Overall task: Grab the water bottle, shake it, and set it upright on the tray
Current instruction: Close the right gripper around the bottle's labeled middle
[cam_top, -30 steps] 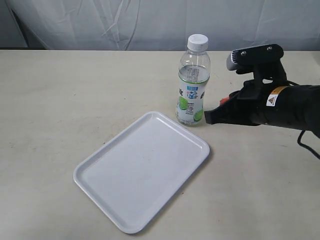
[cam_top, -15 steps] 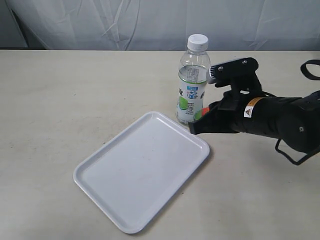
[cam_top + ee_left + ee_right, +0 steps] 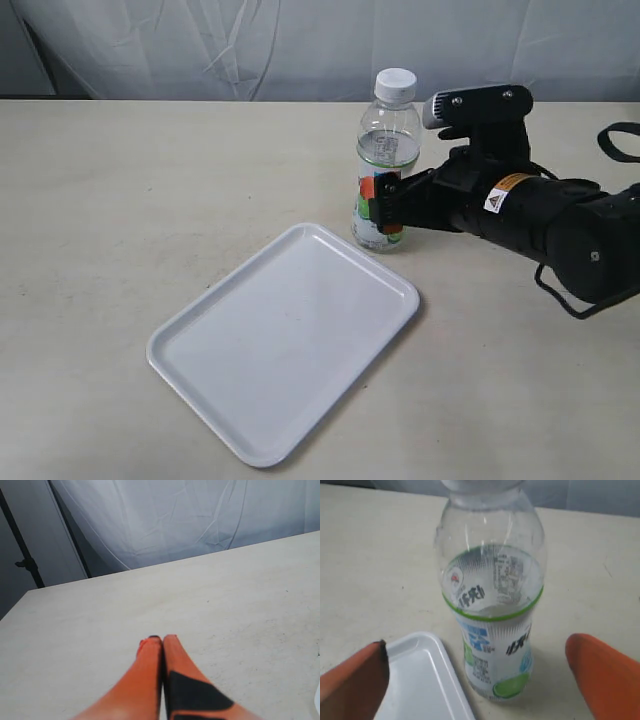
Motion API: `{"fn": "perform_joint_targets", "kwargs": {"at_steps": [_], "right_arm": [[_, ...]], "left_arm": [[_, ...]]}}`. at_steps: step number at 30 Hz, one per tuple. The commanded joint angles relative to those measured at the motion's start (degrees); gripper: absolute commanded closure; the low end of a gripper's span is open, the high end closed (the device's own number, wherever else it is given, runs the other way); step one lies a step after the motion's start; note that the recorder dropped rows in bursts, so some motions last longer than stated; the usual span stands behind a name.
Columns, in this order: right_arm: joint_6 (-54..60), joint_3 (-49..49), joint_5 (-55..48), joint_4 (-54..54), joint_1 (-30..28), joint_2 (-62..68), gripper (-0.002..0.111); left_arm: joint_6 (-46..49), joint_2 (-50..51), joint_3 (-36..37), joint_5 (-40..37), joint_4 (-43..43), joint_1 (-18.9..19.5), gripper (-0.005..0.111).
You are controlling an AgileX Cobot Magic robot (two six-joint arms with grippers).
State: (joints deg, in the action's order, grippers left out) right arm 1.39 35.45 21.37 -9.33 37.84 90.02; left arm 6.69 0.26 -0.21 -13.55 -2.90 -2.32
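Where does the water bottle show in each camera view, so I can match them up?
Exterior view: the water bottle stands upright, right of centre, just behind the tray.
Left wrist view: not in it.
Right wrist view: it fills the centre, upright.
Shared landmark: the tray, whose rim lies right beside the bottle's base in both views.

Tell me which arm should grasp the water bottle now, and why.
Right: the right end effector is open with the water bottle between its fingers, beside the tray. The left end effector is shut over the table, with no bottle in its view.
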Motion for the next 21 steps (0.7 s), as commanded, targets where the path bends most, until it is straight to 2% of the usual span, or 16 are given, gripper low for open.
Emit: {"fn": "perform_joint_targets", "kwargs": {"at_steps": [1, 21], "right_arm": [[0.1, 0.3, 5.4, -0.2, -0.1, 2.7, 0.015], [0.1, 9.9, 6.5, -0.2, -0.1, 16.1, 0.015]], "left_arm": [[-0.2, -0.3, 0.2, -0.1, 0.2, -0.1, 0.106], [-0.2, -0.3, 0.2, -0.1, 0.2, -0.1, 0.106]]}}
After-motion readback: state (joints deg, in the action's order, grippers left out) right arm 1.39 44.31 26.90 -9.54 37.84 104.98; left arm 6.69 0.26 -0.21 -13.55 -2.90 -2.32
